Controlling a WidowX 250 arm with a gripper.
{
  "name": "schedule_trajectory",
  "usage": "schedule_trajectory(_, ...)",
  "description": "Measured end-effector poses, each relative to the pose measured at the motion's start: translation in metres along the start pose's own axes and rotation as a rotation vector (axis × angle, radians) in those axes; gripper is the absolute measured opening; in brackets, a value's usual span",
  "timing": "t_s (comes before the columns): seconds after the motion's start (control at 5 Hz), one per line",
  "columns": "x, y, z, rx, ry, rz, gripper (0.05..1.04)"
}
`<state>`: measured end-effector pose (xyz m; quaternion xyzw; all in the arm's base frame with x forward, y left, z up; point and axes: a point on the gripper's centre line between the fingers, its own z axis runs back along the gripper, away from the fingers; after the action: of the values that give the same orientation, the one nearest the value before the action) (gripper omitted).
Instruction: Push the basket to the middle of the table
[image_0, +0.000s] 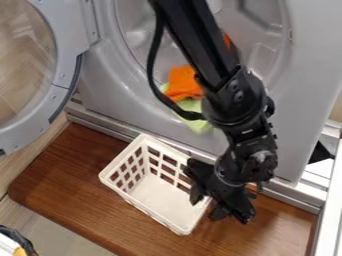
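The push looks to be at its contact stage: the gripper (206, 209) is at the right-hand corner of the basket (157, 199), fingers spread, one inside the rim and one outside. The basket sits upright on the table (79, 186), close to its back edge (not far off centre, I'd judge), so a short, gentle nudge should do. The arm (239, 107) hides that corner and part of the back wall
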<state>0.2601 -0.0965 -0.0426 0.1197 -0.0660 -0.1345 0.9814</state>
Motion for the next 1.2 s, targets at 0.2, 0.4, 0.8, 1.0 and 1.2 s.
schedule_trajectory(0.2,0.001,0.000,0.001,-0.001,0.000,-0.016,0.927)
schedule_trajectory(0.4,0.002,-0.003,0.001,-0.017,-0.007,-0.034,1.005)
schedule_trajectory(0.8,0.001,0.004,0.044,-0.114,-0.166,-0.012,1.000)
schedule_trajectory(1.0,-0.001,0.012,0.071,-0.142,-0.238,-0.003,1.000)
schedule_trajectory(1.2,-0.003,0.021,0.092,-0.190,-0.317,-0.006,1.000)
